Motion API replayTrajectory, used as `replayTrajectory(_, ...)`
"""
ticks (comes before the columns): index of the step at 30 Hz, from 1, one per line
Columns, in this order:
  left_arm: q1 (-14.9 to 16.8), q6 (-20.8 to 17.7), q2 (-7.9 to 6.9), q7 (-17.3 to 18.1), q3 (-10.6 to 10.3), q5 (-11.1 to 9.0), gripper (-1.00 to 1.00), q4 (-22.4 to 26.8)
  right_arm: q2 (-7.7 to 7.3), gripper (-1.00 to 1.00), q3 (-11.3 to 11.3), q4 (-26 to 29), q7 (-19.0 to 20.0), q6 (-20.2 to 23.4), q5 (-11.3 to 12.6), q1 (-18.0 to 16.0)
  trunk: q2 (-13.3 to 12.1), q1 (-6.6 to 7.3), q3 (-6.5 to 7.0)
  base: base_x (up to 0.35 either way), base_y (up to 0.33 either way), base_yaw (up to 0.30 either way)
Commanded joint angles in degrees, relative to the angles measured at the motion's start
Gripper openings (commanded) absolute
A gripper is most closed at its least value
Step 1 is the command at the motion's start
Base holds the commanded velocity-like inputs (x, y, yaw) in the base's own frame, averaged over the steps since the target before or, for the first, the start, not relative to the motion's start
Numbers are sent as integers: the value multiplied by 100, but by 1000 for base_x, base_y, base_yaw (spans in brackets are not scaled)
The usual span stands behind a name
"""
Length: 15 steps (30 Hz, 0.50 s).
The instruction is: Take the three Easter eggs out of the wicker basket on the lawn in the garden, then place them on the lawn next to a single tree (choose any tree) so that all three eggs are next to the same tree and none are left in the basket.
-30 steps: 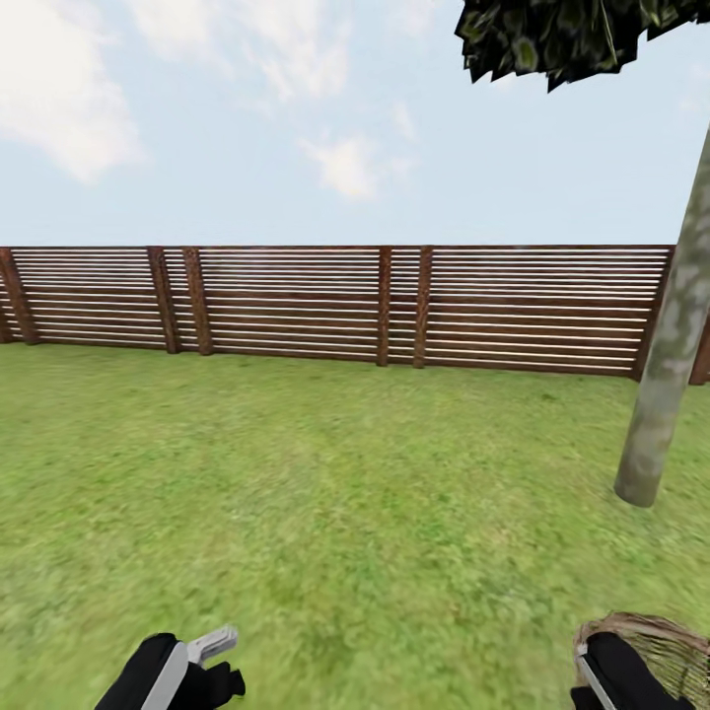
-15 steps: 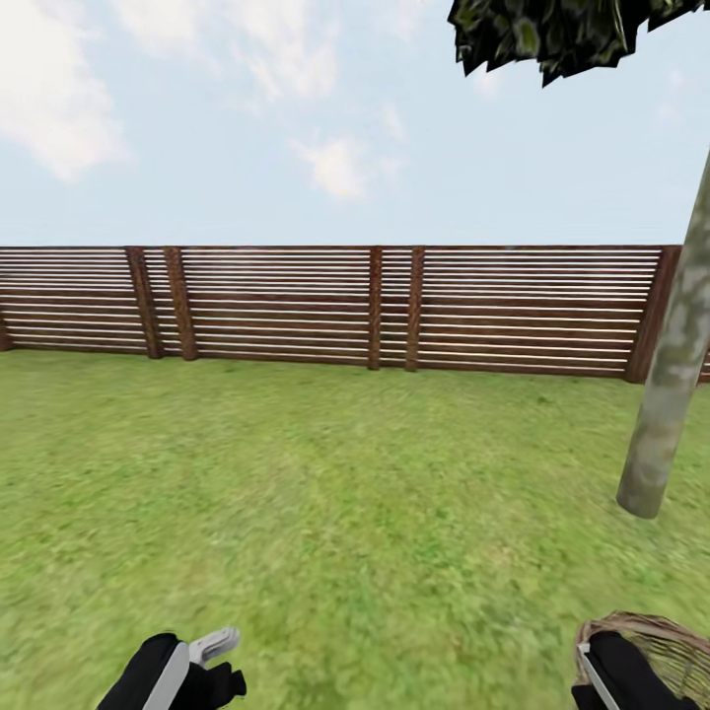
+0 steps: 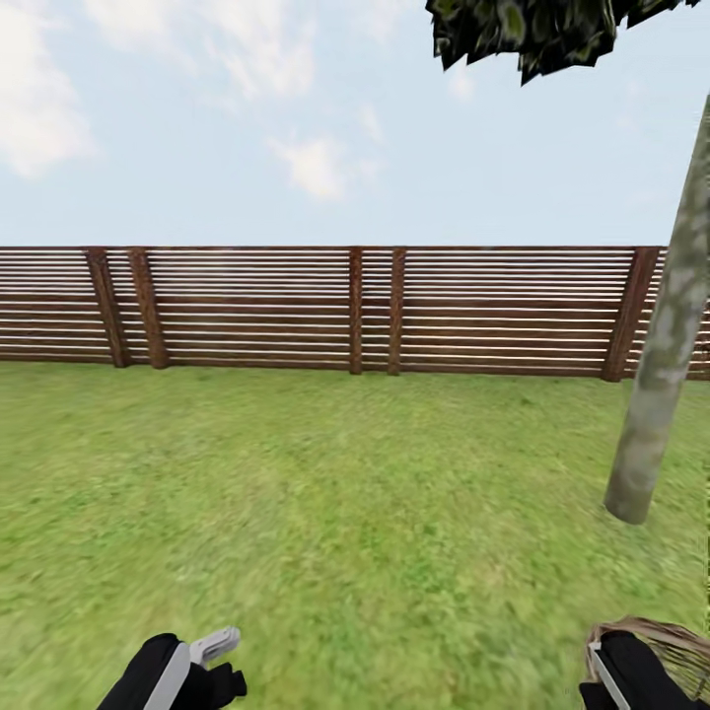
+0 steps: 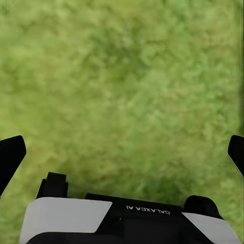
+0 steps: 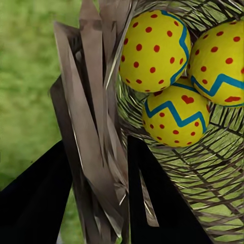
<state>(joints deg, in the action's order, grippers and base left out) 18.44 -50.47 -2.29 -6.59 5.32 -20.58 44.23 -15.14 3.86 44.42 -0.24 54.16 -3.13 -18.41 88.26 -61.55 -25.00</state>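
My right gripper (image 5: pixel 96 188) is shut on the braided rim of the wicker basket (image 5: pixel 96 127), one dark finger on each side of the weave. Three yellow Easter eggs lie inside it: one with red dots (image 5: pixel 152 48), one with a blue zigzag and a heart (image 5: pixel 175 119), and a third (image 5: pixel 221 61) beside them. In the head view the basket (image 3: pixel 671 641) hangs at the lower right by my right gripper (image 3: pixel 616 671). A pale grey-green tree trunk (image 3: pixel 656 404) rises from the lawn (image 3: pixel 355 493) ahead on the right. My left gripper (image 4: pixel 122 152) is open over bare grass.
A brown slatted wooden fence (image 3: pixel 296 306) runs across the far side of the lawn. The tree's dark leafy crown (image 3: pixel 532 35) hangs overhead at the upper right. Grass stretches between me and the fence.
The whole head view has slid left, so the camera has turned right; the tree base sits slightly lower. Both grippers and the basket hold their places in the picture.
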Motion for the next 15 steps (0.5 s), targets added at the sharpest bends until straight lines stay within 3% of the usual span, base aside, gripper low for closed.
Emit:
replayTrajectory(1, 0, -24, 0, -53, 4, -61, 100, 9, 3, -100, 7, 5, 6, 24, -34, -5, 4, -3, -5, 345, 0, -76)
replayTrajectory(5, 2, -24, 0, -53, 4, -63, 100, 7, 4, -100, 9, 14, 8, 24, -37, -5, 4, -3, -2, 345, -36, -42)
replayTrajectory(15, 2, -24, 0, -53, 4, -64, 100, 7, 3, -100, 18, 14, 10, 22, -38, -5, 4, -3, 34, 345, -71, -258)
